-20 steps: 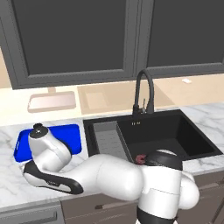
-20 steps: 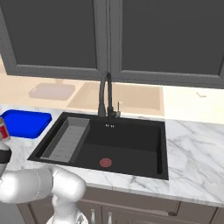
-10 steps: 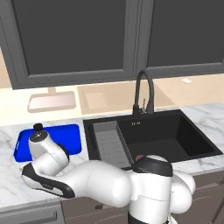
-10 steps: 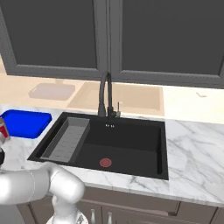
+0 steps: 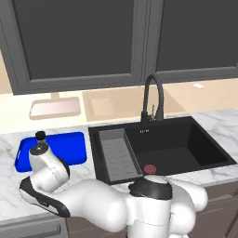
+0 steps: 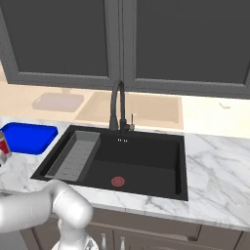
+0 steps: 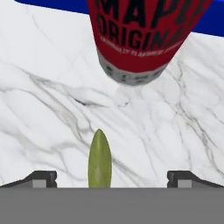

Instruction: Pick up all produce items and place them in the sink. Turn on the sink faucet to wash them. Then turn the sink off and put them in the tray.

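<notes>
From my hand camera, the slim yellow-green fruit (image 7: 99, 158) lies between my spread jaws, left of centre, its long axis pointing towards the red-labelled bottle (image 7: 141, 35) on the white marble worktop (image 7: 48, 96).

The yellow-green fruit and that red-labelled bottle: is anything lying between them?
No. In the hand view, only bare marble counter separates the fruit from the bottle.

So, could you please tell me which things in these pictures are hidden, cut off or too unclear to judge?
- Small yellow-green fruit: hand view; its lower part is cut off at the bottom, so its full shape is unclear.
- Brown red-labelled bottle: hand view; its top is cut by the upper edge. Right base view: cropped at the left edge.
- Bright blue shallow tray: left base view; the white arm covers its near left corner.
- Open gripper: hand view; just the fingertips show.
</notes>
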Robot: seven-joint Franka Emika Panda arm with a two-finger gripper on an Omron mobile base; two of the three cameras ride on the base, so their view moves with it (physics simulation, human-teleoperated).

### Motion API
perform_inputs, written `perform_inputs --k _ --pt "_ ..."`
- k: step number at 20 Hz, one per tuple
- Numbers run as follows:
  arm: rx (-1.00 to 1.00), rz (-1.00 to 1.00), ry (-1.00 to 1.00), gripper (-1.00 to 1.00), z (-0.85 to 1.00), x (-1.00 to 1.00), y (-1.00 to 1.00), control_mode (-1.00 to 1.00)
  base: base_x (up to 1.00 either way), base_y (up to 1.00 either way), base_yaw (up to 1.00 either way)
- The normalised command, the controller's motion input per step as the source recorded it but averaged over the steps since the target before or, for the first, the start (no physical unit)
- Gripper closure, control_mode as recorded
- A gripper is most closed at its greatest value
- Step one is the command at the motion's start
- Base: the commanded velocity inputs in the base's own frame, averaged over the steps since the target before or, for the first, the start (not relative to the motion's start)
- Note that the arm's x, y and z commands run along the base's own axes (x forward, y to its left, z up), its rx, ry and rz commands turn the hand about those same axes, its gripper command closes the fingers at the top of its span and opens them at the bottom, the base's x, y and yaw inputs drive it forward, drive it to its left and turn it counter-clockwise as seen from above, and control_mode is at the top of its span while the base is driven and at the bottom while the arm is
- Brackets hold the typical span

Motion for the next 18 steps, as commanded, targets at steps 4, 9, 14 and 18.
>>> perform_inputs --k 4,9,14,18 --pt "0.0 0.0 0.0 -1.0 -0.19 0.09 0.14 -1.0 0.0 0.0 0.0" --pt "0.0 0.0 0.0 -1.0 -0.2 0.14 0.1 -1.0 0.0 0.0 0.0" --pt "0.02 0.0 0.0 -1.0 -0.18 0.04 0.01 -1.0 0.0 0.0 0.0" --pt "0.0 0.0 0.0 -1.0 -0.22 0.0 0.02 -1.0 0.0 0.0 0.0"
